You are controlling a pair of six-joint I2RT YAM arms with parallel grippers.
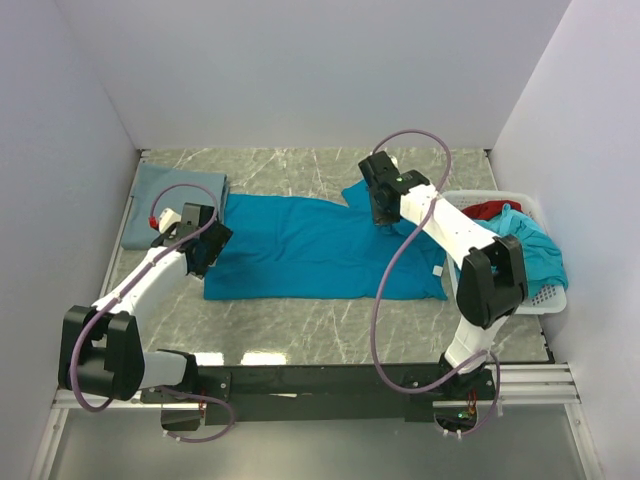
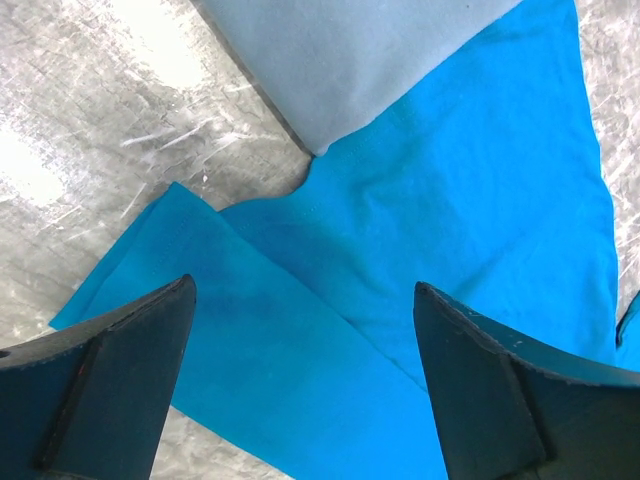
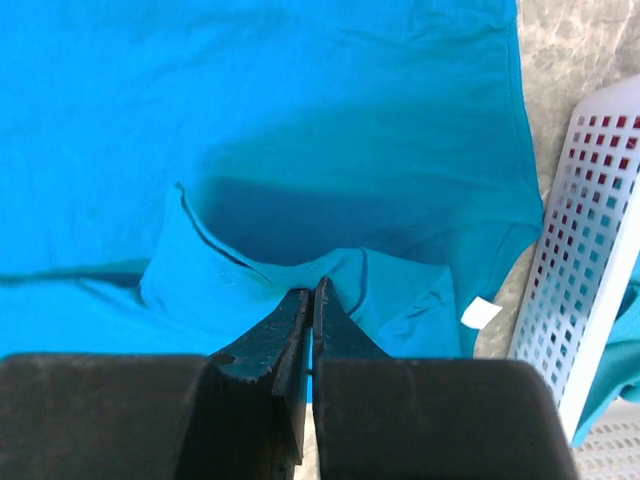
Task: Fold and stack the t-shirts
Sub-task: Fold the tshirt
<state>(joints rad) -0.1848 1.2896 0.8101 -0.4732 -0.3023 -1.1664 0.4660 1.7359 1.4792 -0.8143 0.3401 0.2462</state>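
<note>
Clamps with the right gripper (image 3: 312, 292) onto a raised ridge of the teal t-shirt (image 3: 300, 100), with the fingers (image 3: 265, 345) pressed together and only a thin seam left between them. Gathers the cloth into a small peak at the tips, with a dark shadow just beyond the fold. Meets a small white label (image 3: 480, 313) at the shirt's edge a little to the right of the pinch. Reaches, past that, the wall of the white perforated basket (image 3: 600, 200), which stands on the marble table (image 3: 580, 50).

Hangs with the left gripper (image 2: 303, 290) over the opposite end of the same shirt. Spreads wide there and grips nothing, with teal cloth showing in the gap. Cannot tell whether the tips touch the fabric. Just beyond, finds the corner of the folded grey-blue t-shirt (image 2: 350, 60) meeting the teal cloth.

Seen from above: spread flat across the middle of the table, long side running left to right, left gripper at the left end, right gripper at the far right corner beside the basket. At the far left, near the wall, folded grey-blue shirt lying flat. In the basket at the right, a second teal t-shirt (image 1: 535, 255) heaped and draped over the rim, and a red t-shirt (image 1: 490, 210) showing at the back.
</note>
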